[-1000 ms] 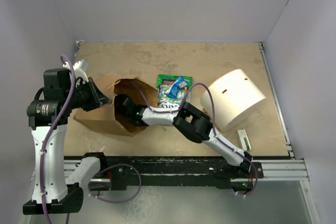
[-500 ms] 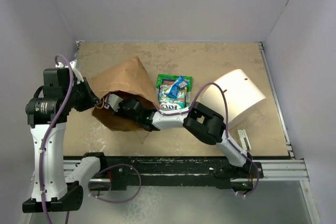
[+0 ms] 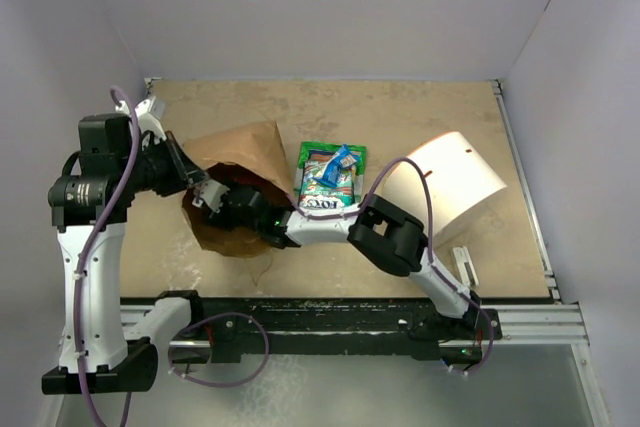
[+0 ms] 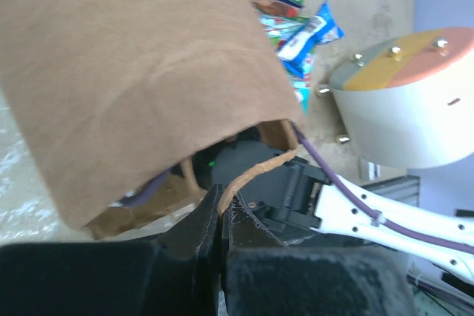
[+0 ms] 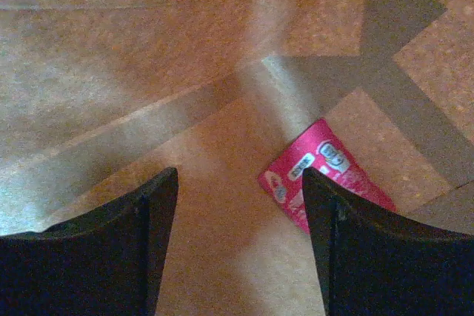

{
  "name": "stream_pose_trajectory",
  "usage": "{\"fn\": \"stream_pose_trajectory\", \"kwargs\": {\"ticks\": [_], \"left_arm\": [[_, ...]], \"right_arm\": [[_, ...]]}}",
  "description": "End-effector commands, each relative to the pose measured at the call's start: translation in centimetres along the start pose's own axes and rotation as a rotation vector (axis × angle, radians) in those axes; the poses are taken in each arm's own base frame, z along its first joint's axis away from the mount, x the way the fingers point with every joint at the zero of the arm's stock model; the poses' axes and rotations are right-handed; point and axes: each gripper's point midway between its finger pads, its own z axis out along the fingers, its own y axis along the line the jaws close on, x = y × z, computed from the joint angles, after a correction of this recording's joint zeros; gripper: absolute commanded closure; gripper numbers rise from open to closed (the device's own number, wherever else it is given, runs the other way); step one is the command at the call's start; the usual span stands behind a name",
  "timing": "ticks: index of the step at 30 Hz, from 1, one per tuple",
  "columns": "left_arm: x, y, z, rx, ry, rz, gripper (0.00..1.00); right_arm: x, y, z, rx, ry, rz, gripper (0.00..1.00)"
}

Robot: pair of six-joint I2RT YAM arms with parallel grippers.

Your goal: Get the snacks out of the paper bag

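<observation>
Paper bag (image 3: 245, 147) around right end effector (image 5: 238, 183)

snack packets (image 3: 328, 183), print not legible

Overhead view: soft, even light, sharp throughout, with faint shadows beneath the arms. Left wrist view: bright; the paper bag (image 4: 141, 72) at upper left looks slightly soft, and the left gripper (image 4: 221, 209) along the bottom edge is dark and blurred. Right wrist view: warm amber glow crossed by pale and shadowed bands; the right gripper (image 5: 237, 179) is a black blur, the pink packet (image 5: 326, 175) fairly crisp.
</observation>
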Motion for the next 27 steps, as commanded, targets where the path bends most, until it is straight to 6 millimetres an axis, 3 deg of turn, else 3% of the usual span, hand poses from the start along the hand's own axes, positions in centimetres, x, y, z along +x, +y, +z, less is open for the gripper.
{"fn": "stream_pose_trajectory", "kwargs": {"ticks": [1, 8, 14, 20, 24, 27], "left_arm": [[-1.3, -4.0, -0.6, 0.221, -0.028, 0.073, 1.00], [-1.5, -6.6, -1.0, 0.371, -0.047, 0.020, 1.00], [-0.2, -6.8, -0.3, 0.420, 0.012, -0.051, 1.00], [0.6, -6.5, -0.1, 0.420, 0.032, -0.056, 1.00], [0.8, -6.5, -0.2, 0.421, 0.038, -0.054, 1.00], [0.8, -6.5, -0.6, 0.416, 0.026, -0.037, 1.00]], "right_arm": [[-1.9, -1.0, 0.7, 0.038, -0.012, 0.001, 0.23], [-1.2, -1.8, 1.4, 0.110, 0.080, 0.126, 0.10], [-0.2, -2.8, 1.6, 0.134, 0.084, 0.299, 0.06], [-1.0, -1.7, 2.9, 0.067, 0.017, 0.336, 0.02], [0.2, -0.7, 4.1, 0.060, 0.054, 0.412, 0.00], [1.5, -1.1, 5.0, 0.097, 0.086, 0.420, 0.01]]}}
